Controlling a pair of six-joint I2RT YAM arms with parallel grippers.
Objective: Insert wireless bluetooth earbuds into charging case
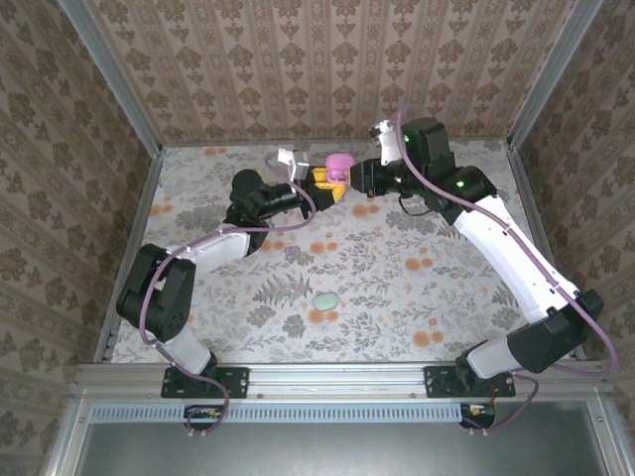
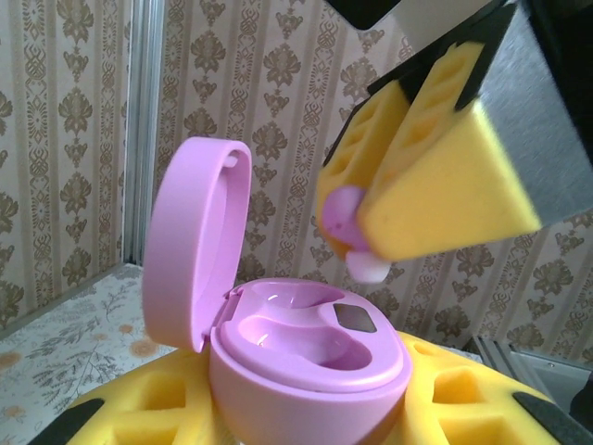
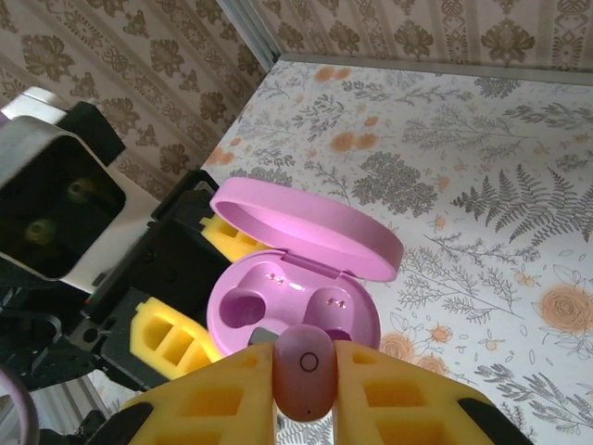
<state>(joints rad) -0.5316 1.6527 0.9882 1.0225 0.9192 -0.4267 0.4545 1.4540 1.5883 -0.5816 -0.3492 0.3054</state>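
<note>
Your right gripper (image 3: 306,394) pinches pink earbud (image 3: 304,366) just above open pink case (image 2: 315,348); left gripper (image 2: 306,413) clamps case; bud misaligned with socket could jam, slip from pads, drop; align before you lower.

1. A pink charging case (image 2: 310,371) sits open, its base wedged between the yellow foam pads (image 2: 463,399) of the left gripper (image 2: 296,422), which is closed on it.
2. The lid (image 2: 195,241) stands upright on its hinge at the left.
3. Two hollow wells show inside the base; a small dark square (image 2: 355,318) sits by the right one.
4. The right gripper (image 2: 389,176) comes in from the upper right, its yellow pads (image 2: 445,185) clamped on a pinkish earbud (image 2: 352,232).
5. The earbud's whitish tip points down, above the case and clear of the wells.
6. Patterned wallpaper (image 2: 269,83) and a metal post (image 2: 139,120) stand behind; the floral table (image 2: 74,324) shows lower left.
</note>
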